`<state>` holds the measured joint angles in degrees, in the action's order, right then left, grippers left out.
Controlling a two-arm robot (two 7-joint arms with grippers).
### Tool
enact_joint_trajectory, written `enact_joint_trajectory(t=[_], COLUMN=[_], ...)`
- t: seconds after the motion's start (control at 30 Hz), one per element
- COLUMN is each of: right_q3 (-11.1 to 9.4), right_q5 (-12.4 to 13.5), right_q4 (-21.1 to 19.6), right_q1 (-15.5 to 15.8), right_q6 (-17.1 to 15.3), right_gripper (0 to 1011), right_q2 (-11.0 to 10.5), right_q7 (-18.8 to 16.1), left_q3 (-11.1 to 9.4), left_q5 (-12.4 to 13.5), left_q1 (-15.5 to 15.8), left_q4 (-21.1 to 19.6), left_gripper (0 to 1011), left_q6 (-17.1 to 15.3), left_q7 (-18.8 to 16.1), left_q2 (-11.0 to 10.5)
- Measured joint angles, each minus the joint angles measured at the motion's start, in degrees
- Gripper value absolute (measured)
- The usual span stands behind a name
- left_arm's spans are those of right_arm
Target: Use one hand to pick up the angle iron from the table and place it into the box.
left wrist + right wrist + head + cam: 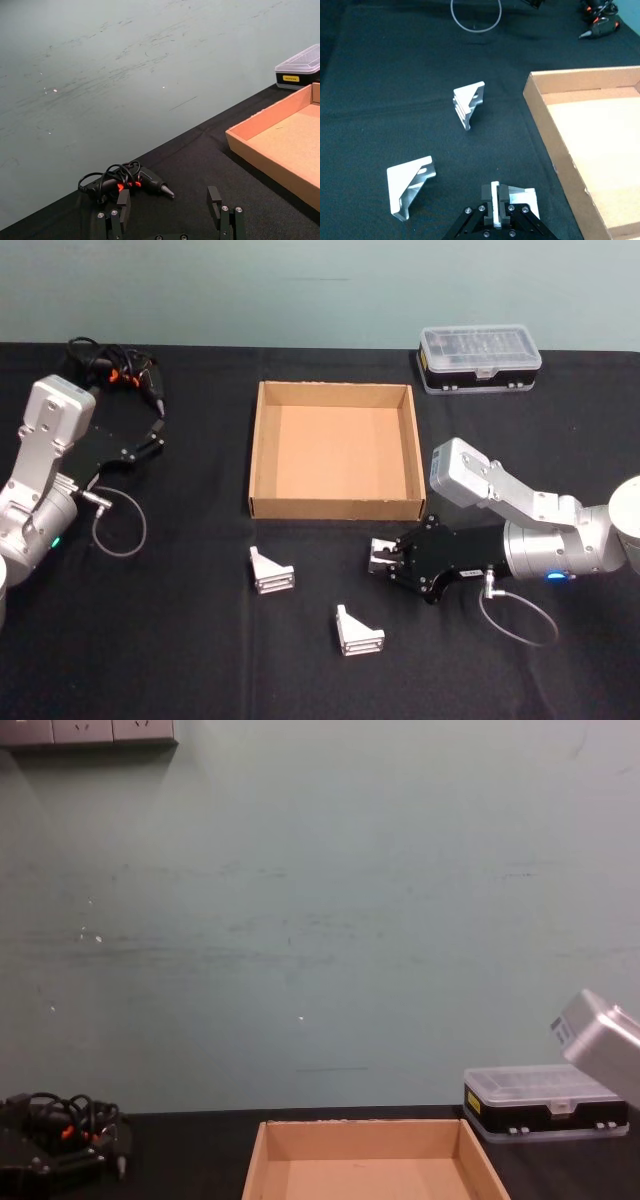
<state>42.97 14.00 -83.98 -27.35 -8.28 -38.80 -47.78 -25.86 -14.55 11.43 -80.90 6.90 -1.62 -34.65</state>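
The right end effector [378, 558] is positioned low over the worktop [180, 640], just in front of the box's [256, 455] near wall. Its fingers are narrow and clamp one angle iron [527, 197]. Whether this angle iron touches the worktop cannot be determined.

Two further angle irons lie free on the worktop, to the left of the right end effector. The second angle iron [271, 571] lies near the box's front-left corner. The third angle iron [359, 632] lies nearer the worktop's front edge, apart from the second. The interior of the box contains no parts.

The left end effector [155, 435] is parked at the left side of the worktop with its fingers [122, 204] spread wide, holding nothing. A corded tool [125, 372] lies just beyond it. A clear-lidded case [480, 358] stands behind the box's right rear corner.
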Motion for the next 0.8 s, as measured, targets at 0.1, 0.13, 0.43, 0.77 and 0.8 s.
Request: enact_joint_trajectory(t=[0.1,0.13,0.43,0.77,0.8], right_q3=[-0.3,-0.7,-4.9,-7.7,-7.7], right_q5=[0.1,0.3,3.3,2.8,2.4], right_q4=[-0.5,-1.1,-5.3,-2.0,-1.2], right_q1=[0.1,0.3,0.8,-1.6,-2.0], right_q6=[0.0,0.0,0.8,3.5,3.7], right_gripper=[82,82,82,82,81], right_q2=[-0.1,-0.3,-1.4,1.8,2.2], right_q7=[0.3,0.5,3.0,7.4,7.6], left_q3=[0.0,0.0,0.0,0.0,0.0], left_q5=[0.0,0.0,0.0,0.0,0.0], left_q1=[0.0,0.0,0.0,0.0,0.0], left_q4=[0.0,0.0,0.0,0.0,0.0], left_gripper=[1000,1000,1000,1000,1000], left_q6=[0.0,0.0,0.0,0.0,0.0], left_q7=[0.0,0.0,0.0,0.0,0.0], left_q2=[0.0,0.0,0.0,0.0,0.0])
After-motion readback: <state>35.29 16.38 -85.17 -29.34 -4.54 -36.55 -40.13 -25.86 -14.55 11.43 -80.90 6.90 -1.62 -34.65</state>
